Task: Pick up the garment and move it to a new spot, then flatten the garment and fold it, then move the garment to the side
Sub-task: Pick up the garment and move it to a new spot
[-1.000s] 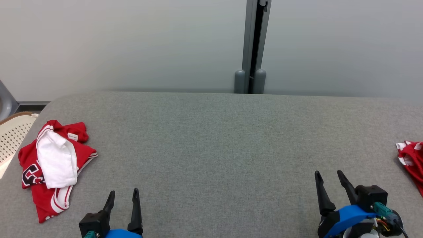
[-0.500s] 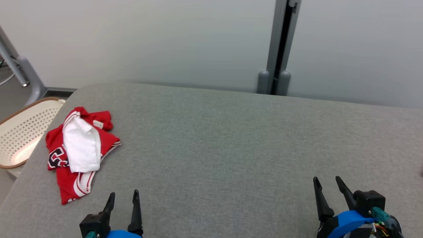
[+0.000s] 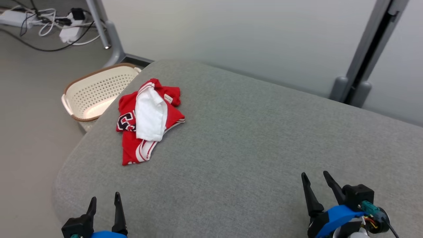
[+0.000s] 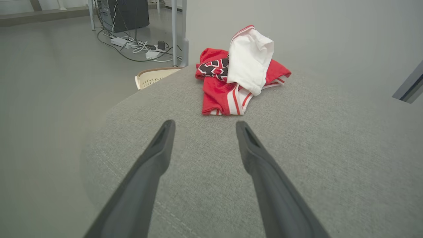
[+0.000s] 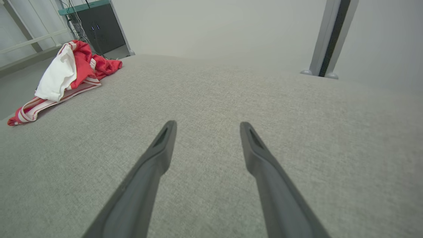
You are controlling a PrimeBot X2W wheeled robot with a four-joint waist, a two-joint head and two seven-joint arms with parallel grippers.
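On my head view, my left gripper (image 3: 105, 196) ends in two long black fingers (image 3: 119, 215) that taper to rounded tips. They rise from a black block (image 3: 78, 226) with a strip of blue housing (image 3: 109, 235) beneath it. My right gripper (image 3: 314, 173) has the same black fingers, a boxy black mount (image 3: 358, 195) and a curved blue shell (image 3: 335, 215). A teal connector (image 3: 367, 207) plugs in beside it, with thin red and yellow wires (image 3: 372, 223) and a black cable (image 3: 393, 230) trailing off. Through my wrist cameras the fingers look matte dark grey, each with a narrow slot (image 4: 161, 135) near its tip
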